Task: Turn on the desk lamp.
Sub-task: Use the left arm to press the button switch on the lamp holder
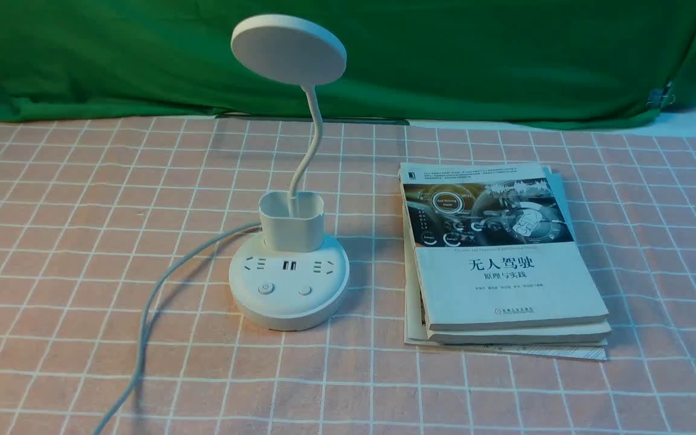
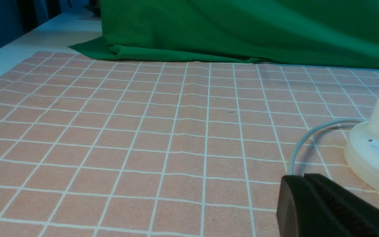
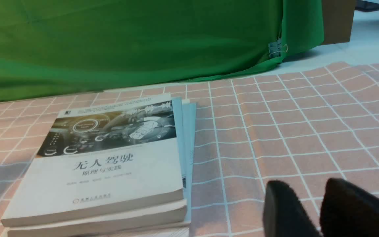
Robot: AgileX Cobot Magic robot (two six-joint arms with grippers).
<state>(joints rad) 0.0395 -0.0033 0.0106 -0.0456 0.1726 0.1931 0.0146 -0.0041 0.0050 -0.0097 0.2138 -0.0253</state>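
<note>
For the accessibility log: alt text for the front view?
White desk lamp stands mid-table on a pink checked tablecloth, its cord trailing to the near left. A stack of books lies to its right; green cloth hangs behind.

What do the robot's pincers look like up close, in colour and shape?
Both are matt black. The left pincer has blunt, squared-off fingers, and one carries a finely ribbed pad. The right pincer has two thick fingers with rounded tips. No cables or markings show on them, and the arms themselves appear in no view.
</note>
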